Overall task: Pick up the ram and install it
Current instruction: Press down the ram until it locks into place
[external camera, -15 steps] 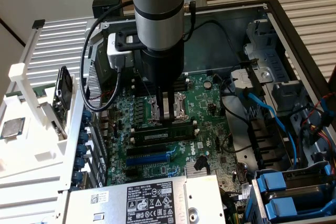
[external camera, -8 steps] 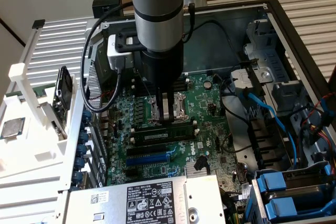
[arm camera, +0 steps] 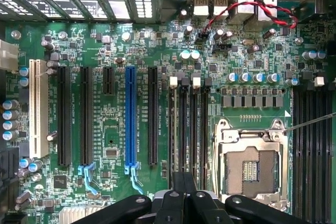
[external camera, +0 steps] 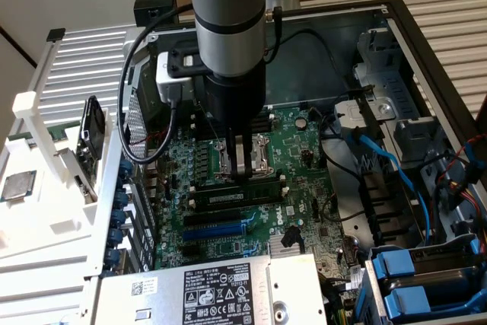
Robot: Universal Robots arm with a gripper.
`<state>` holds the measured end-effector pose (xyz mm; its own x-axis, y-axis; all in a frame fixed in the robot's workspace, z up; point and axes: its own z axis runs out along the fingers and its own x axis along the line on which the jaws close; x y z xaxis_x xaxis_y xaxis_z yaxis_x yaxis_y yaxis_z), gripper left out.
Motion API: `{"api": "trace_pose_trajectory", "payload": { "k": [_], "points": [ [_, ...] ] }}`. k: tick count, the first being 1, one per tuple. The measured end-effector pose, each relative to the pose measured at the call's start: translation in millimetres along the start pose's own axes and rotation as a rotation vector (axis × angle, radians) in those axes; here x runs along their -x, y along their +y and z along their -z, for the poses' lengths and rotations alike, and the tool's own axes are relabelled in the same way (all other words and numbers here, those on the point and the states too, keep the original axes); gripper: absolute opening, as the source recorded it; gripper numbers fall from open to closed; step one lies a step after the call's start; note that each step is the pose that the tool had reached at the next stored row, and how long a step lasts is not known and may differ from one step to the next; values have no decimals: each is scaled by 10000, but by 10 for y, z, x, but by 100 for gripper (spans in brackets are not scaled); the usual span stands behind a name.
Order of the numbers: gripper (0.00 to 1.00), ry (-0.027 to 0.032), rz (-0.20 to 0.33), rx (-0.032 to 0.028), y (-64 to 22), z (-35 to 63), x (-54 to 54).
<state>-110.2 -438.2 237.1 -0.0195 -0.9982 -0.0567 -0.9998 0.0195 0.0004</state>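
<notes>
**Closed gripper stands over the ram in its slot**

In the exterior view the gripper [external camera: 242, 164] hangs straight down from the grey arm [external camera: 228, 13], at about 12 o'clock from the centre of the green motherboard [external camera: 304, 165]. Its two fingers are pressed together, and their tips reach the upper edge of the ram [external camera: 237, 196]. The ram lies long and flat across the board, seated in a slot just at 6 o'clock of the silver processor socket [external camera: 245, 159] (whether the fingers pinch it or only touch it, I cannot tell).

At 6 o'clock from the ram lies a blue slot [external camera: 221, 229], then the labelled power supply [external camera: 213, 291]. In the wrist view the fingers [arm camera: 184, 198] meet over the dark memory slots [arm camera: 189, 124], with the blue slot [arm camera: 130, 119] at 9 o'clock and the empty processor socket [arm camera: 251, 166] at 3 o'clock.
</notes>
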Motion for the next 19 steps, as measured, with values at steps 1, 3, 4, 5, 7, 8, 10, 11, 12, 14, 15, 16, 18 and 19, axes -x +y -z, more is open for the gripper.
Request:
{"api": "trace_pose_trajectory", "payload": {
  "k": [1, 3, 4, 5, 7, 8, 10, 11, 12, 14, 15, 16, 18, 19],
  "points": [
    [11, 0, 5, 0, 0, -2, 0],
    [11, -1, 11, 0, 0, -6, 0],
    [11, -2, 14, 0, 0, -8, 0],
    [11, -3, 17, 0, 0, -12, 0],
    [11, -1, 24, 1, 0, -16, -1],
    [11, -3, 29, 1, 0, -17, -2],
    [11, -2, 41, 1, -1, -18, -8],
    [11, -2, 46, 2, -1, -18, -12],
    [11, -3, 49, 1, 0, -18, -14],
    [11, -2, 54, 2, 0, -21, -18],
    [11, -1, 57, 3, 0, -24, -19],
    [11, -2, 61, 3, -1, -27, -20],
    [11, -1, 67, 5, 0, -34, -22],
    [11, -1, 70, 5, -1, -38, -23]
  ]
}}
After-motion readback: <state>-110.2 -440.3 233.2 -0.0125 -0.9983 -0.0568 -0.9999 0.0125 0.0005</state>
